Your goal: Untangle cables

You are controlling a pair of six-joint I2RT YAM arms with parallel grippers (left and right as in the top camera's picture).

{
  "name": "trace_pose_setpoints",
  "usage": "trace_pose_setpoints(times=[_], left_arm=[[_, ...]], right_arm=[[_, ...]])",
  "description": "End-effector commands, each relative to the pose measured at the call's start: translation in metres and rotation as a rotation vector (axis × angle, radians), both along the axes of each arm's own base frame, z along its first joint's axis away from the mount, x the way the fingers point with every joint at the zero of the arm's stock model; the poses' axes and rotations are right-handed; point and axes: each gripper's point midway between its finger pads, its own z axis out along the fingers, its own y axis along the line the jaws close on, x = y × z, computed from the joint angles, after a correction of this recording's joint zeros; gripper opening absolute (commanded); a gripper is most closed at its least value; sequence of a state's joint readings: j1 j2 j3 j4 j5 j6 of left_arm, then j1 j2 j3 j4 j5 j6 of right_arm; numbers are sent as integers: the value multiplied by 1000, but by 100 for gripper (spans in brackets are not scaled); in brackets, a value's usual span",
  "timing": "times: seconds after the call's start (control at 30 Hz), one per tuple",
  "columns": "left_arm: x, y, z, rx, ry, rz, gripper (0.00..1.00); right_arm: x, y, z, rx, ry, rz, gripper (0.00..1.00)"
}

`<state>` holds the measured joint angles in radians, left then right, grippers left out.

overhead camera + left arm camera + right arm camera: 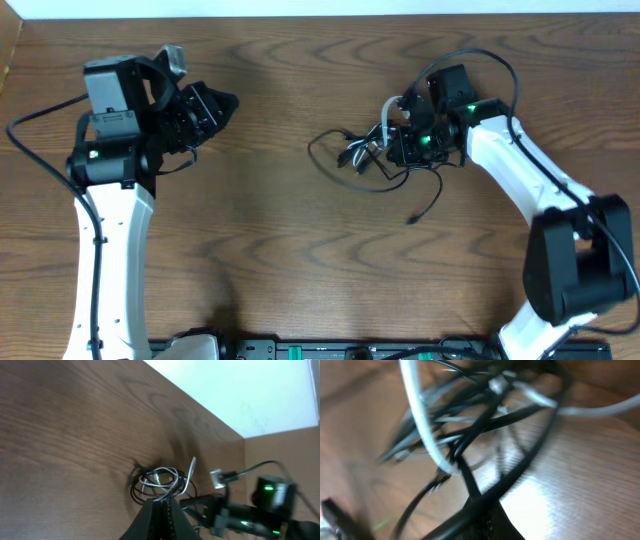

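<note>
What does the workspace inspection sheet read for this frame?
surface: brown wood-grain table, no spills seen.
job's things: black cable and white cable tangled in one heap, right of centre.
clutter: nothing seen.
grippers: left gripper jaws shut, empty, apart from the heap; right gripper jaws shut inside the heap, seemingly pinching the black cable.
cables: thick black arm wires loop off both arms.
surroundings: pale strip beyond the far edge.
</note>
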<state>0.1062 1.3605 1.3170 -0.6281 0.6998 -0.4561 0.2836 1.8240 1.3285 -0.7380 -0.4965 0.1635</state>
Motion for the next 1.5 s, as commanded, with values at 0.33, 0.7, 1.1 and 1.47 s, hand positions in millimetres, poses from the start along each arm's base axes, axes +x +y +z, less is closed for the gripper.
trace_pose_setpoints(times=[0.33,0.7,1.1,1.47], left_arm=[[12,-36,-35,31,64,-118,8],[17,-42,-42,53,47,-157,17],[14,-79,-68,167,75,-224,29],[26,-92,-135,310,201,-204,44]], right_arm=[[-29,45,130,164,-316,197,1],[-21,35,119,66,-309,114,33],[6,-30,94,-229,-262,-276,60],[22,-71,82,-279,-229,-383,64]])
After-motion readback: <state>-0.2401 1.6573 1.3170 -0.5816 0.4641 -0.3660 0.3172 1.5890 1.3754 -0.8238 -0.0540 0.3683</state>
